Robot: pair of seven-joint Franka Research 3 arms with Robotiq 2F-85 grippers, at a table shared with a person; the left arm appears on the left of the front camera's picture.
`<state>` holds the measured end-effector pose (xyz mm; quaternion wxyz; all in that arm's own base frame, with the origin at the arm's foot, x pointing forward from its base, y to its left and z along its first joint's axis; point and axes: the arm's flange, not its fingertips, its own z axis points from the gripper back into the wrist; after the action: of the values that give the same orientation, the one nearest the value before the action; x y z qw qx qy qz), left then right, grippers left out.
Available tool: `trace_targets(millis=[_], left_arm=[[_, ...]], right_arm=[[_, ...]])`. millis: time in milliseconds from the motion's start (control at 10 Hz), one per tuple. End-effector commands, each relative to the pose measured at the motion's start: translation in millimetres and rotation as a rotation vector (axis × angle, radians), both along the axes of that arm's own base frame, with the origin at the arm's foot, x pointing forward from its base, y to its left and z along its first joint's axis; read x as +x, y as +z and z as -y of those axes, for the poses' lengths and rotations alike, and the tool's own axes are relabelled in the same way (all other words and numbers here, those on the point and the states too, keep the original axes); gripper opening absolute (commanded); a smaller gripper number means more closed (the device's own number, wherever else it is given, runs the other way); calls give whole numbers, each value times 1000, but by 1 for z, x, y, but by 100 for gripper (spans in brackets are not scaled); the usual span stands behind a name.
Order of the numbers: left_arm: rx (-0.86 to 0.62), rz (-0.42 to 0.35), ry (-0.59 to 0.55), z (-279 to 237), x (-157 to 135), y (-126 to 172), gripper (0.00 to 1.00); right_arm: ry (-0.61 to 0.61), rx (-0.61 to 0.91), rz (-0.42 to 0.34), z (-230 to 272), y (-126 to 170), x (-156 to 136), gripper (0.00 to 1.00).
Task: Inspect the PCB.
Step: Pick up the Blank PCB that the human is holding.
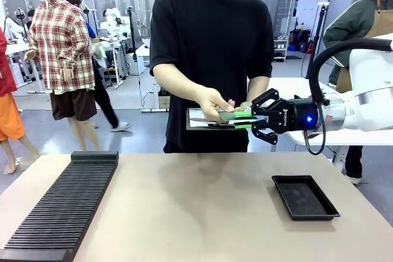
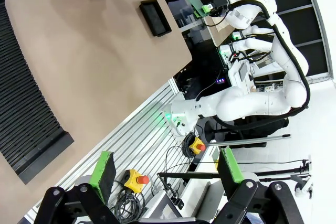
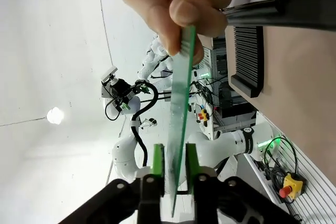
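My right arm reaches level toward the person. My right pincer point(image 1: 249, 119) straddles the PCB point(image 3: 181, 108), which the person's hand point(image 1: 212, 104) holds beyond the tan table point(image 1: 184, 213). Whether it pinches, I cannot tell. My left pincer point(image 2: 165, 171) hangs spread.

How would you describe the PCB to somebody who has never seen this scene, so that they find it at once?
Look at the person in the black shirt at the far side of the table. Before their waist, their hand and the right claw meet at the PCB. It is the thin green board, unlike the pale clipboard close by.
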<state>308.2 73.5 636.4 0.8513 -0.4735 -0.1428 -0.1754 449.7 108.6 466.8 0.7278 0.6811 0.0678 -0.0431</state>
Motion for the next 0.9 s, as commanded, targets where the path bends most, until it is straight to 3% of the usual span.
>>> trace_targets(millis=[0,800], left_arm=[[8,-5,-2,0,2,3,100],[8,-5,-2,0,2,3,100]], right_arm=[[-27,-1,-10,-9,5,5,0],[-5,-10,3,-3,0,1,0]])
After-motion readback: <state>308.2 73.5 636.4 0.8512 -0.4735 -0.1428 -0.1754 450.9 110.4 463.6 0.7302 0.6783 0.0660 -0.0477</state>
